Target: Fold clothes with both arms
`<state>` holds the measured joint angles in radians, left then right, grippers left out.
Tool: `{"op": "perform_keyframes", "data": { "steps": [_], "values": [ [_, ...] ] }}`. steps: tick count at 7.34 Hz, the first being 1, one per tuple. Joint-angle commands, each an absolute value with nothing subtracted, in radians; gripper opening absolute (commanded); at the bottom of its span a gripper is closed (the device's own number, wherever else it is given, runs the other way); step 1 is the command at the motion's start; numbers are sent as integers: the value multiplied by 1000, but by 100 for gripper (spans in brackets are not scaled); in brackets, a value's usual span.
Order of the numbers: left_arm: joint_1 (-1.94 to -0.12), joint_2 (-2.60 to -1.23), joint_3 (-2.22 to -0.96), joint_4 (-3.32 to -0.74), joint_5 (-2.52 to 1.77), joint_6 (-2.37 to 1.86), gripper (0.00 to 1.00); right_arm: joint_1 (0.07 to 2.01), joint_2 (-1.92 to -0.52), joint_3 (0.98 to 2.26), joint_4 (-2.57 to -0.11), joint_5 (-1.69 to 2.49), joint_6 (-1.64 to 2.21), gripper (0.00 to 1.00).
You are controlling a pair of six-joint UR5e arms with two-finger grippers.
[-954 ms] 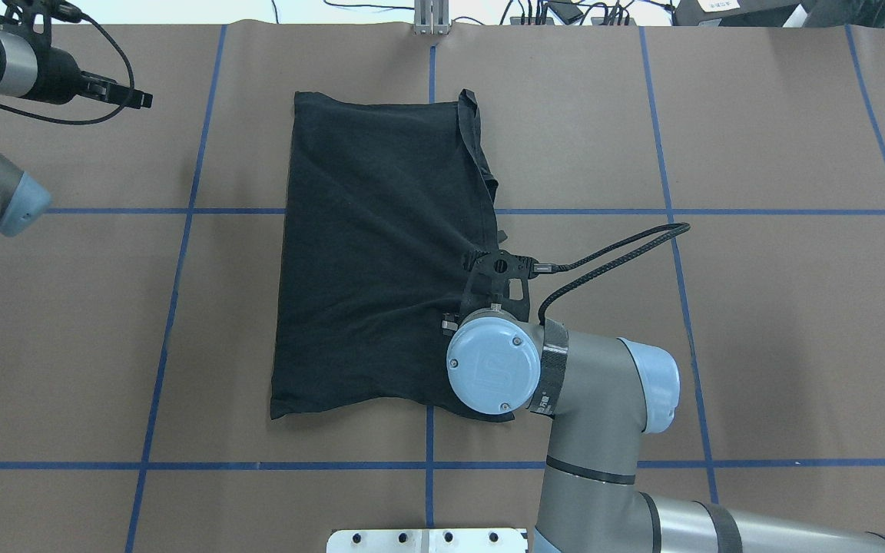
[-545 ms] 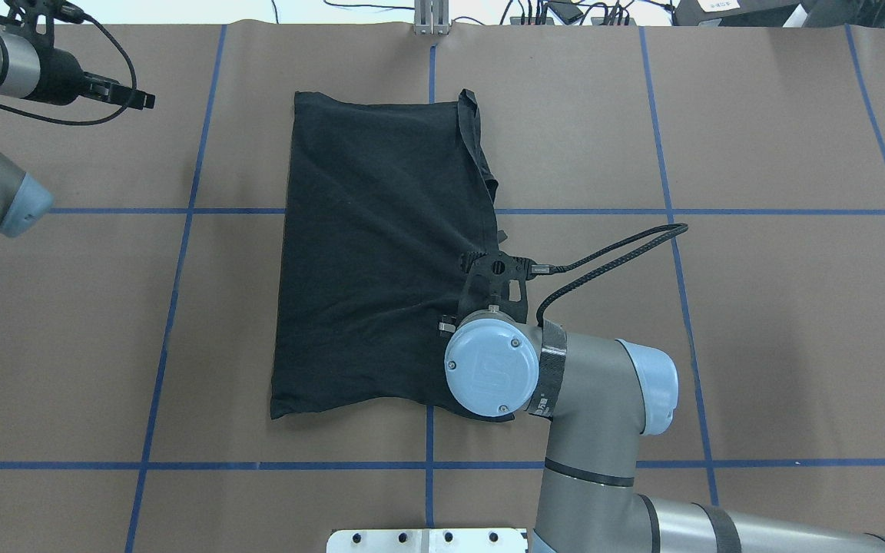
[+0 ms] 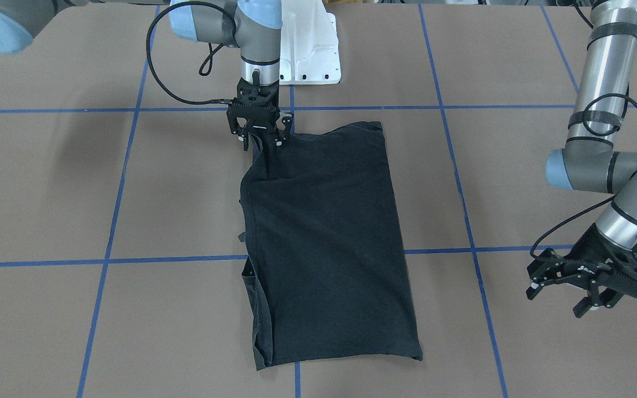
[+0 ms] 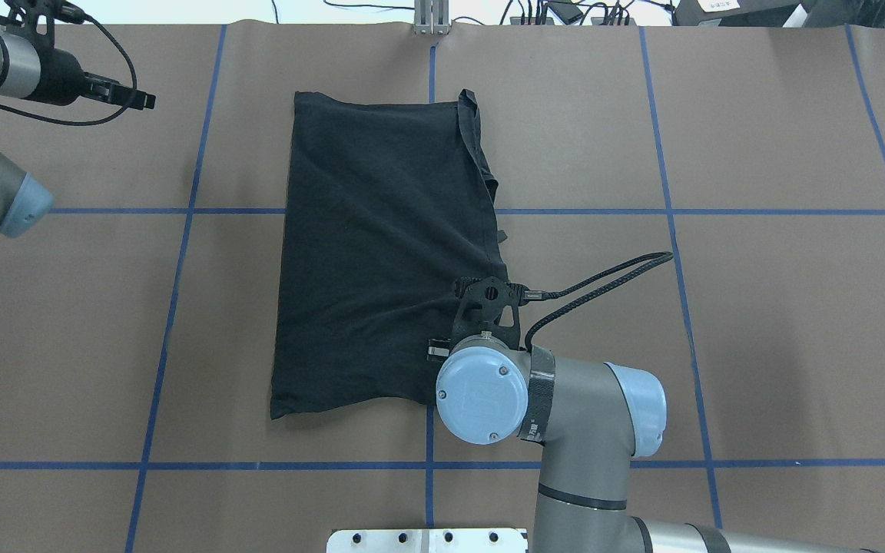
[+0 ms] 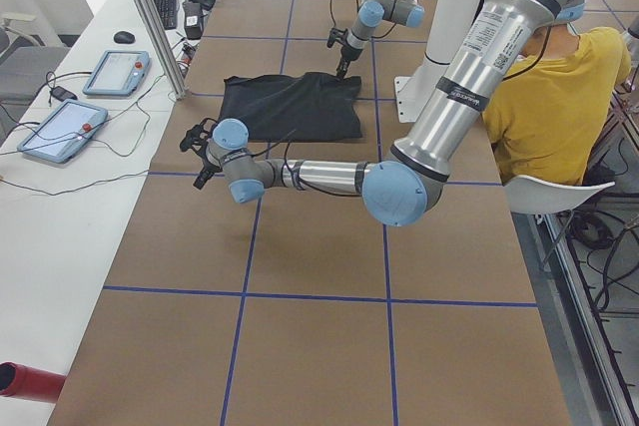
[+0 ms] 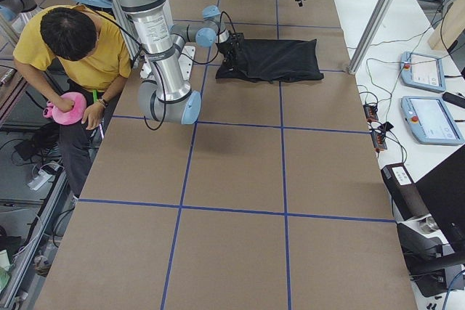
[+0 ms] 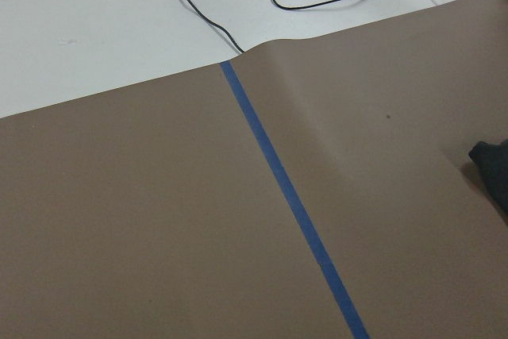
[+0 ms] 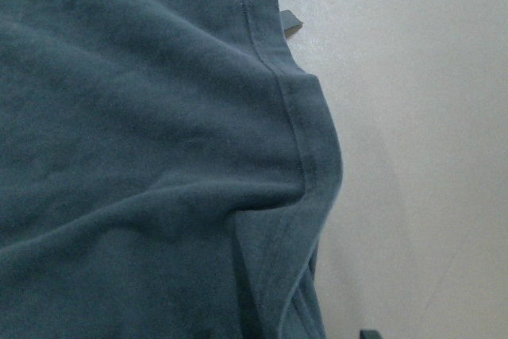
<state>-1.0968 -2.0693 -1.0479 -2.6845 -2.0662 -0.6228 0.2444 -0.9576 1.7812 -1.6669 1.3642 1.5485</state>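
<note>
Shows right gripper (image 3: 263,145) opening at T-shirt (image 3: 324,237) hem, left gripper (image 3: 553,303) spread empty; risks skewed, bunched fold if pulled from one corner

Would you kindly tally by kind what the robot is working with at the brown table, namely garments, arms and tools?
black T-shirt: 1
robot arms: 2, the left arm and the right arm
tools: 2, the left tool and the right tool
Total: 5
</note>
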Motion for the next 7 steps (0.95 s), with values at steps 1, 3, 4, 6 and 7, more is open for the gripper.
{"op": "perform_keyframes", "data": {
  "steps": [1,3,4,6,7],
  "values": [
    [-1097,-2069,-1049,-2684,-2066,-623,100,241,-957,1773,-1661,1364,1551,34],
    [-1097,-2069,-1048,-2684,-2066,-623,100,242,-956,1773,-1663,1364,1549,14],
    [-1095,-2069,-1048,-2684,-2066,-623,100,247,-956,1775,-1664,1364,1548,0],
    [-1095,-2069,-1049,-2684,-2066,-624,100,265,-969,1796,-1669,1370,1539,0],
    [-1097,-2069,-1049,-2684,-2066,-624,100,265,-979,1802,-1669,1370,1540,0]
  ]
}}
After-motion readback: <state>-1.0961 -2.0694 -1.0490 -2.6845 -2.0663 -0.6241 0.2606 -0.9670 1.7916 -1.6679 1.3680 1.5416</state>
